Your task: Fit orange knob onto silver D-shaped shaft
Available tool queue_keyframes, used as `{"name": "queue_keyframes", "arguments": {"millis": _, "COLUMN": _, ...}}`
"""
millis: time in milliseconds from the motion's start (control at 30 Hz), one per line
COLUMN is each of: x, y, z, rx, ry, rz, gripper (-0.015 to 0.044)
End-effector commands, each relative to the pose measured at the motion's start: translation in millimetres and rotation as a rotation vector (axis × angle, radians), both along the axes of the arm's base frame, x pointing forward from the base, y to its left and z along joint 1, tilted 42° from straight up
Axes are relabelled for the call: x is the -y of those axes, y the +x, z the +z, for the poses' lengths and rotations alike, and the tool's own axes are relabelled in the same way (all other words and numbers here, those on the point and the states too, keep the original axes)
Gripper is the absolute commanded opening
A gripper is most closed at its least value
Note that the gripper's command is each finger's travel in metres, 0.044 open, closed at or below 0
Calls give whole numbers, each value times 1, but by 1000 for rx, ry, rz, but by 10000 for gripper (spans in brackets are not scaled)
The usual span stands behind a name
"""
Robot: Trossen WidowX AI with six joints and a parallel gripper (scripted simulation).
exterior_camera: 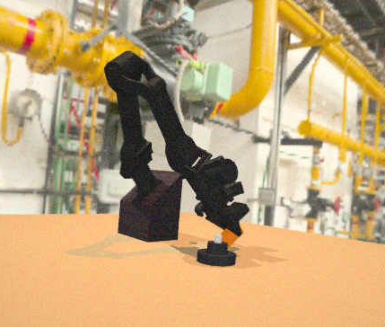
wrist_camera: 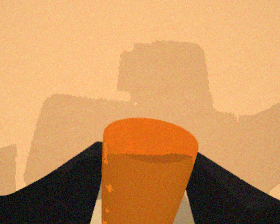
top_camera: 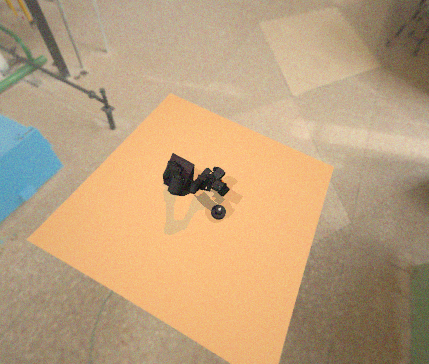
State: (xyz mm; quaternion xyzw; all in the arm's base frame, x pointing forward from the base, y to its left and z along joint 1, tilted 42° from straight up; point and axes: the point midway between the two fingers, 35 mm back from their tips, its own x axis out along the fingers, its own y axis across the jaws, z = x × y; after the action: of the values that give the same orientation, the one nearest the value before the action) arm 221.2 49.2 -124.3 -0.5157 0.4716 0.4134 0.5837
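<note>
The orange knob (exterior_camera: 231, 237) (wrist_camera: 146, 175) is held between the two black fingers of my gripper (exterior_camera: 235, 233) (wrist_camera: 145, 153). In the exterior view the knob is tilted and appears raised off the mat, just right of the silver shaft and apart from the pedestal. In the wrist view its smooth rounded end shows, with no hole visible. The round black pedestal (top_camera: 215, 216) (exterior_camera: 216, 259) stands upright with the silver shaft (top_camera: 219, 209) (exterior_camera: 218, 238) bare on top. The shaft's flat side cannot be made out. In the top view the arm hides the knob.
The orange mat (top_camera: 187, 280) (exterior_camera: 109, 287) lies under the arm and pedestal. The arm's dark base block (top_camera: 181, 167) (exterior_camera: 150, 220) stands behind and left of the pedestal in the exterior view. Shadows of the arm (exterior_camera: 262, 253) (wrist_camera: 166, 70) fall on the mat.
</note>
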Motion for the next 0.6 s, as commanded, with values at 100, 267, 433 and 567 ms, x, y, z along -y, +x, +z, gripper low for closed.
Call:
{"name": "queue_keyframes", "arguments": {"millis": 100, "x": 5, "y": -3, "z": 5, "rx": 13, "ry": 99, "rz": 27, "gripper": 179}}
{"name": "queue_keyframes", "arguments": {"millis": 267, "x": 9, "y": -4, "z": 7, "rx": 21, "ry": 170, "rz": 43, "gripper": 179}}
{"name": "queue_keyframes", "arguments": {"millis": 433, "x": 13, "y": -5, "z": 9, "rx": 30, "ry": 242, "rz": 60, "gripper": 179}}
{"name": "queue_keyframes", "arguments": {"millis": 567, "x": 17, "y": -6, "z": 11, "rx": 36, "ry": 302, "rz": 73, "gripper": 179}}
